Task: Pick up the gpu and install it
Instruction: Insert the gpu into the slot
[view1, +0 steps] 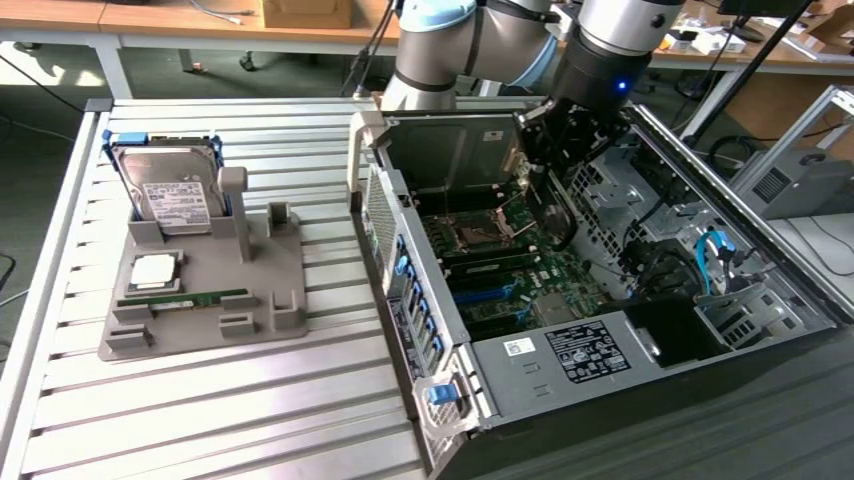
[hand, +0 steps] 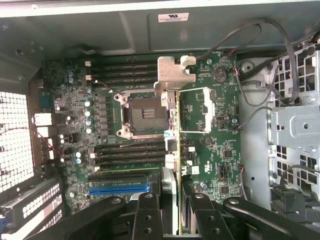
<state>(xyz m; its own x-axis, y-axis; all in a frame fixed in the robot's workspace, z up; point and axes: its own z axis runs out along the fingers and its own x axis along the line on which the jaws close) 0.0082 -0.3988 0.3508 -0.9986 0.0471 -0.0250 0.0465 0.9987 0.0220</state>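
Tool (hand: 174, 207) grips the gpu (hand: 178, 115) edge-on. Its long axis runs straight out from the tool, bracket (hand: 172, 75) farthest, over the motherboard (hand: 220, 150).

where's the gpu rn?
The gpu is gripped edge-on in the hand, over the motherboard beside the CPU socket, inside the open case on the exterior view's right.

gpu (hand: 173, 80) in end effector (hand: 172, 195) over motherboard (hand: 222, 150) inside case (view1: 534, 370), tray (view1: 274, 290) beside case

The gpu (hand: 172, 77) shows a silver bracket, the motherboard (hand: 220, 150) is green with a blue slot (hand: 118, 189), the tool (hand: 173, 200) black.
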